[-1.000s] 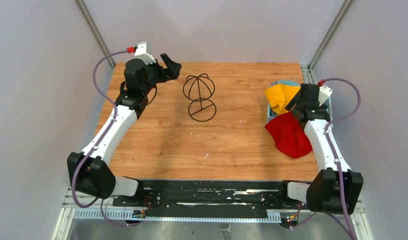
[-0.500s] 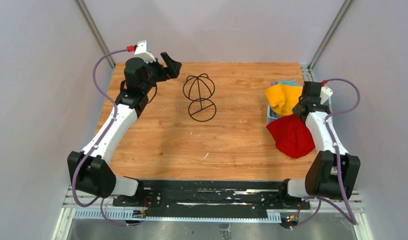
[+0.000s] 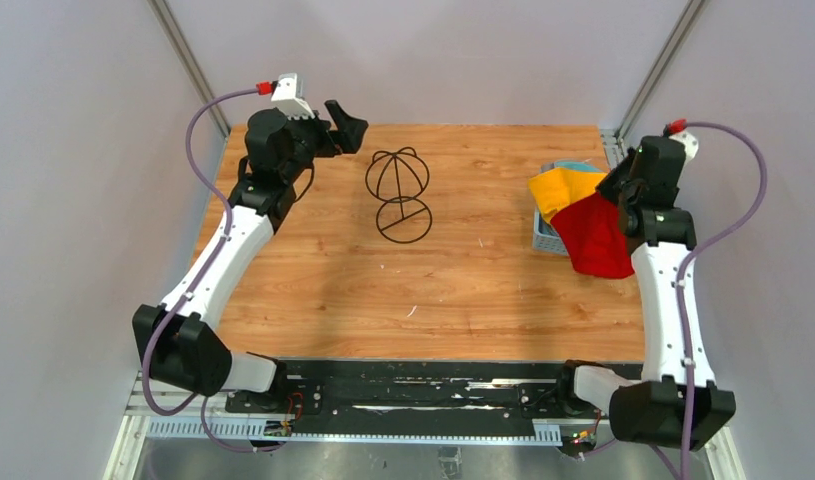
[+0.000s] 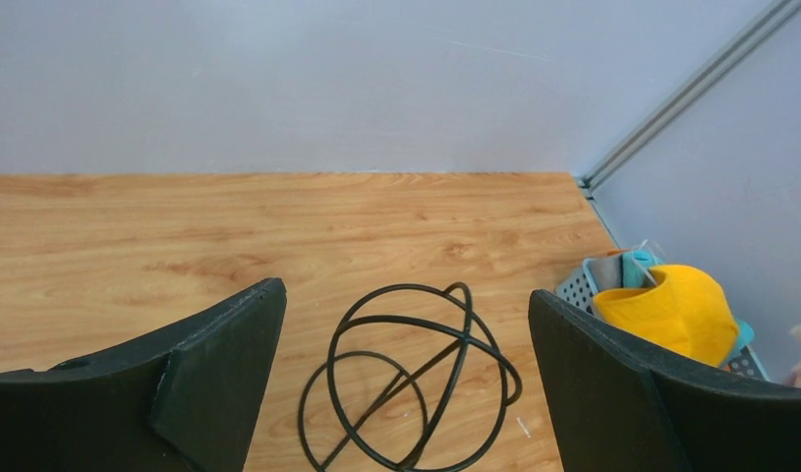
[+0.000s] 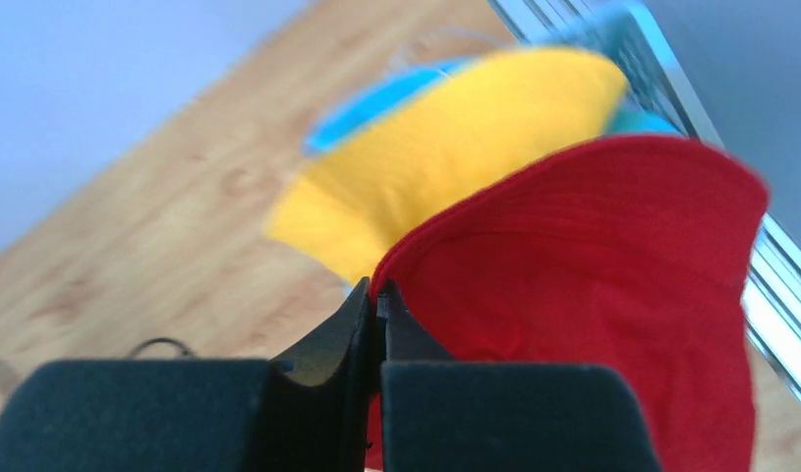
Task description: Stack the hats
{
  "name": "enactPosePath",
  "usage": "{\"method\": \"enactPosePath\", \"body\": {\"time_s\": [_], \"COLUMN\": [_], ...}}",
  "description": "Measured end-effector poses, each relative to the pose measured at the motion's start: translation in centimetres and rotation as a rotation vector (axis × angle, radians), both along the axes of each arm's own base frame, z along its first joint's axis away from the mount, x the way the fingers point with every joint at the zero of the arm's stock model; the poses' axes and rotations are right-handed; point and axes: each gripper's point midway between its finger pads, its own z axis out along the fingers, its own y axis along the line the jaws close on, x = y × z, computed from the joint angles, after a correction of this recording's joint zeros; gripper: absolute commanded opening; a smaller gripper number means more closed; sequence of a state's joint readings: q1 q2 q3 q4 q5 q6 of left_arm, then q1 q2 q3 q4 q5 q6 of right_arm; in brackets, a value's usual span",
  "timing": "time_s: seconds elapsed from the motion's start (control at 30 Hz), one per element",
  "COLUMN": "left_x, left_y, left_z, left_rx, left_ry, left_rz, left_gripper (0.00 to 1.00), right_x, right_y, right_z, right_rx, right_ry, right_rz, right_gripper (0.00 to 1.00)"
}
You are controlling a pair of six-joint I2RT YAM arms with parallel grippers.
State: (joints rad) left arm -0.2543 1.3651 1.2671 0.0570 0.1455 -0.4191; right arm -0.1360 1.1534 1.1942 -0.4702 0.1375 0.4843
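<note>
The red hat point(image 3: 595, 240) hangs off the table at the right, its brim pinched in my right gripper point(image 3: 613, 196), which is shut on it. In the right wrist view the red hat point(image 5: 593, 295) hangs from the closed right gripper point(image 5: 378, 297). Behind it the yellow hat point(image 3: 561, 188) point(image 5: 455, 167) lies on top of the light blue basket point(image 3: 545, 238). A teal hat point(image 4: 639, 264) and a grey hat point(image 4: 604, 268) peek out of the basket under the yellow hat point(image 4: 671, 310). My left gripper point(image 3: 348, 125) point(image 4: 406, 291) hovers open and empty at the back left.
A black wire head-shaped stand point(image 3: 398, 195) point(image 4: 416, 383) stands on the wooden table point(image 3: 453, 270) at the back middle, in front of the left gripper. Grey walls with metal rails point(image 3: 653, 70) close in the sides and back.
My right gripper has shut on the red hat's brim and risen toward the back right, lifting the hat off the table. The left arm has barely shifted.
</note>
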Motion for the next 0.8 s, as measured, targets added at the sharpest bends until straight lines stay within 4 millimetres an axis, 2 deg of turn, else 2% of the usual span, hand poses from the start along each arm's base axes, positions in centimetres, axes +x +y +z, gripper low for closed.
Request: {"method": "enactPosePath", "body": {"time_s": [0.07,0.17,0.23,0.33,0.43,0.53,0.67,0.8], "left_x": [-0.4,-1.6,-2.8,-4.8,-6.9,-8.7,-9.9,-9.8], "left_y": [-0.4,-1.6,-2.5,-3.7,-5.1,-7.0,-9.1,-9.5], "left_z": [0.9,3.3,5.5,8.9,11.4,12.2,11.3,9.8], "left_rx": [0.016,0.041,0.047,0.044,0.036,0.034,0.046,0.06], "left_ry": [-0.027,-0.094,-0.152,-0.236,-0.308,-0.341,-0.335,-0.308], "left_rz": [-0.021,-0.071,-0.11,-0.167,-0.231,-0.303,-0.367,-0.374], "left_gripper": [0.98,0.98,0.98,0.98,0.98,0.98,0.98,0.98], "right_x": [0.3,0.4,0.6,1.3,2.4,3.8,5.1,5.4], "right_y": [1.5,5.0,7.4,11.3,15.4,19.0,23.0,25.2], "right_z": [4.1,9.7,12.2,14.2,14.9,14.4,12.2,11.1], "right_rx": [-0.015,-0.023,-0.028,-0.037,-0.049,-0.051,-0.044,-0.054], "right_ry": [-0.094,-0.231,-0.298,-0.357,-0.381,-0.385,-0.364,-0.352], "right_rz": [0.061,0.202,0.296,0.449,0.594,0.717,0.859,0.93], "right_gripper": [0.01,0.0,0.01,0.01,0.01,0.01,0.01,0.01]}}
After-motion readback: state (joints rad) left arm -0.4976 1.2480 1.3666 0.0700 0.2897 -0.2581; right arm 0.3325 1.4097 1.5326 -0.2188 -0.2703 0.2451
